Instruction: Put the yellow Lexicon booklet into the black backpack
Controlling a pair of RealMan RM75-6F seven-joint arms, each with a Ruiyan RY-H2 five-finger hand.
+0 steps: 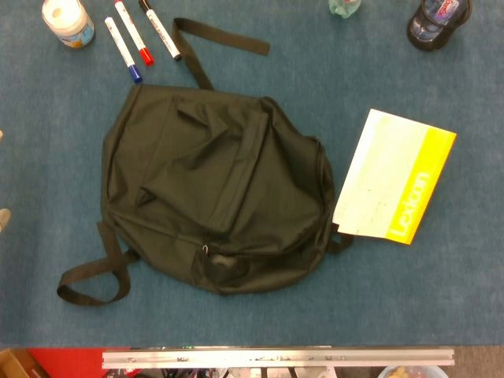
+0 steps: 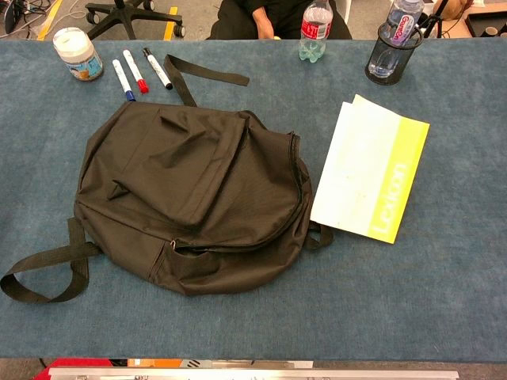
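Note:
The black backpack (image 1: 213, 197) (image 2: 190, 202) lies flat on the blue table, its straps trailing at the lower left and the top. Its main opening runs along the right side and looks slack. The yellow Lexicon booklet (image 1: 394, 177) (image 2: 371, 180) lies flat just right of the backpack, tilted, with its lower left corner close to the bag's edge. Only the fingertips of one of my hands show, at the left edge of the head view.
Three markers (image 1: 138, 35) (image 2: 141, 71) and a white jar (image 1: 68, 22) (image 2: 78, 54) lie at the far left. A plastic bottle (image 2: 314, 32) and a dark cup holding a bottle (image 1: 435, 22) (image 2: 394, 51) stand at the far right. A metal rail (image 1: 276, 358) runs along the near edge.

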